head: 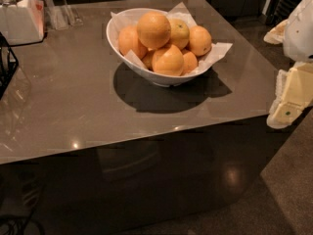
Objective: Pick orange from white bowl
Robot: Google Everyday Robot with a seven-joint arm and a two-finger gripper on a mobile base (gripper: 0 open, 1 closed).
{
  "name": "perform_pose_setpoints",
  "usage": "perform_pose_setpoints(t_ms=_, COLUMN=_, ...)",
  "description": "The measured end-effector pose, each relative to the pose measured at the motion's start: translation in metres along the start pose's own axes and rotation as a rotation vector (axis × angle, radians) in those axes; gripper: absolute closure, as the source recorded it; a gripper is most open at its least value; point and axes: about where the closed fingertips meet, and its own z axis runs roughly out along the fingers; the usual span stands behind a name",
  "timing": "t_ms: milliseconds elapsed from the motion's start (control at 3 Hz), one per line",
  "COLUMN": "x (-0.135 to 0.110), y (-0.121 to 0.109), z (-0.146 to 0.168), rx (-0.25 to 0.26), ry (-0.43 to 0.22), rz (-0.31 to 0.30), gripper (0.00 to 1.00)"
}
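The bowl [161, 76] stands on the table [73, 106], toward its far side. The orange [153, 29] lies atop the other fruit [168, 60] in it. The gripper [286, 109] hangs beyond the table's right edge, well apart from the bowl.

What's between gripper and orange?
Camera view: the gripper hangs off the table edge; between it and the orange: bare table, a paper liner flap, a smaller orange in the white bowl.
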Motion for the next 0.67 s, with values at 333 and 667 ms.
perform_pose_setpoints(t_ms=333, x=0.000, y=0.000, z=0.000, rx=0.000, ry=0.000, rz=0.000, gripper=0.00)
perform_pose_setpoints(t_ms=667, x=-0.020, y=-0.021, z=0.001, rx=-0.015, ry=-0.115, rz=-0.012, gripper=0.00)
